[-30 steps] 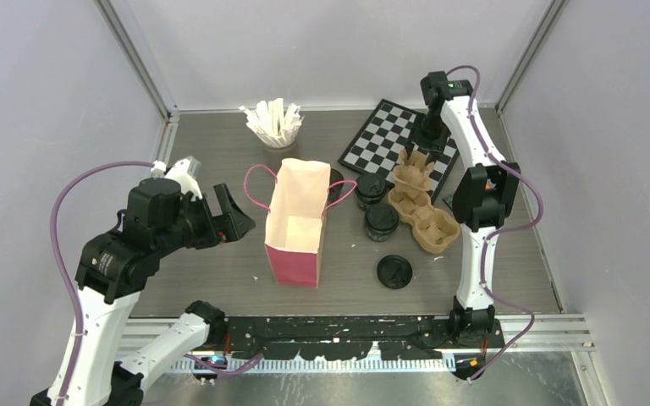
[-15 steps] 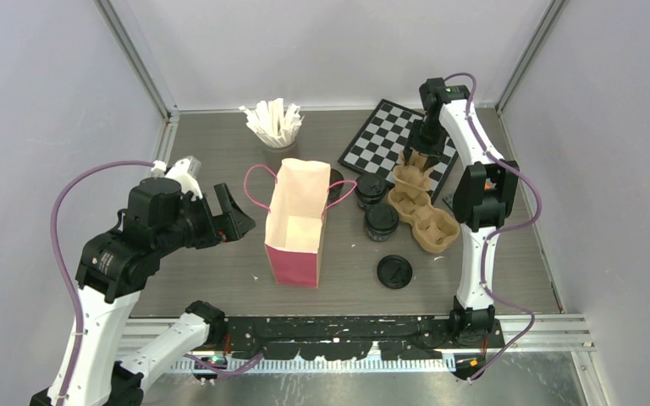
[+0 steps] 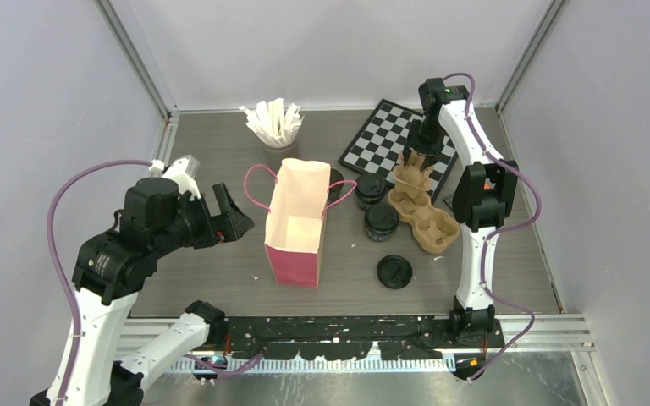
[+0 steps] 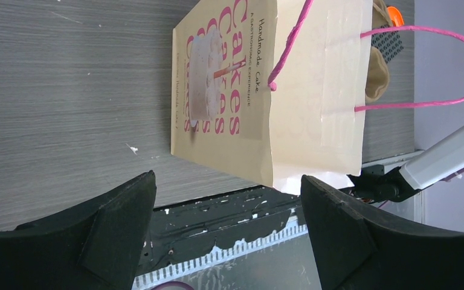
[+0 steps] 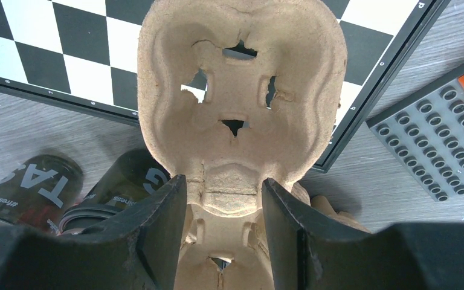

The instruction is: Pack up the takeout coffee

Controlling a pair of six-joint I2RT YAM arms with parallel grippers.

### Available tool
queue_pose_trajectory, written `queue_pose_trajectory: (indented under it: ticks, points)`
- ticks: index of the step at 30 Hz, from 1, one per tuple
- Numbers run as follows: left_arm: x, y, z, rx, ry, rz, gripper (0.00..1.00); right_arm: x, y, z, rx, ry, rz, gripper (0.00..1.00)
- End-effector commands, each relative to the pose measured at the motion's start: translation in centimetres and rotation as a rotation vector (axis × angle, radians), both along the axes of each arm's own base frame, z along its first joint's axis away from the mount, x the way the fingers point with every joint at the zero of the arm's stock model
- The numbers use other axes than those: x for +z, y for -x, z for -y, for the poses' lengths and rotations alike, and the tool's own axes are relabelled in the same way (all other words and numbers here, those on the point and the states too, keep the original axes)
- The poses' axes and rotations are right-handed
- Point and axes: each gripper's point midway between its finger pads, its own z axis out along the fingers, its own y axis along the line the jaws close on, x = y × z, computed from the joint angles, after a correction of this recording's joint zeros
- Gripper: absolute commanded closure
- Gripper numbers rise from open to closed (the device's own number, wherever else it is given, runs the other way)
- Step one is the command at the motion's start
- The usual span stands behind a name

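Left gripper (image 4: 226,181): jaws spread wide, holding nothing, beside the standing paper bag (image 3: 296,222).
Right gripper (image 5: 223,193): fingers part open around the narrow waist of the pulp carrier (image 5: 241,90), at the checkerboard (image 3: 381,135) edge.
Black cups (image 3: 371,189): two, lidded, upright on the table (image 3: 220,271) between bag and carrier.
Loose lid (image 3: 394,271): flat, nearer the bases, apart from the cups.

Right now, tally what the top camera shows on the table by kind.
Lidded black cups: 2
Loose black lid: 1
Pulp cup carrier: 1, possibly two overlapping
Cakes paper bag: 1
Chessboard: 1
Cup of stirrer sticks: 1
Total: at least 7
A dark shape behind the bag may be a third cup.
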Motion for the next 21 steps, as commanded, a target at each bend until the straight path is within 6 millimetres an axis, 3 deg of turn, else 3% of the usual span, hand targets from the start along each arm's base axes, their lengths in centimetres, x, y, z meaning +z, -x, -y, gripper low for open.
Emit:
queue_pose_trajectory:
  ticks: [1, 6, 15, 21]
  points:
    - [0.8, 0.2, -0.5, 0.0, -0.013, 0.035, 0.09, 0.3, 0.2, 0.0, 0.015, -0.009, 0.004, 0.46]
    - [0.6, 0.2, -0.5, 0.003, -0.009, 0.035, 0.08, -0.1, 0.5, 0.0, 0.022, -0.009, -0.012, 0.47]
    - [0.6, 0.2, -0.5, 0.0, -0.017, 0.04, 0.08, 0.1, 0.6, 0.1, 0.051, -0.007, -0.004, 0.58]
    - [0.7, 0.2, -1.1, 0.019, -0.032, 0.058, 0.08, 1.4, 0.4, 0.0, 0.076, -0.012, 0.033, 0.6]
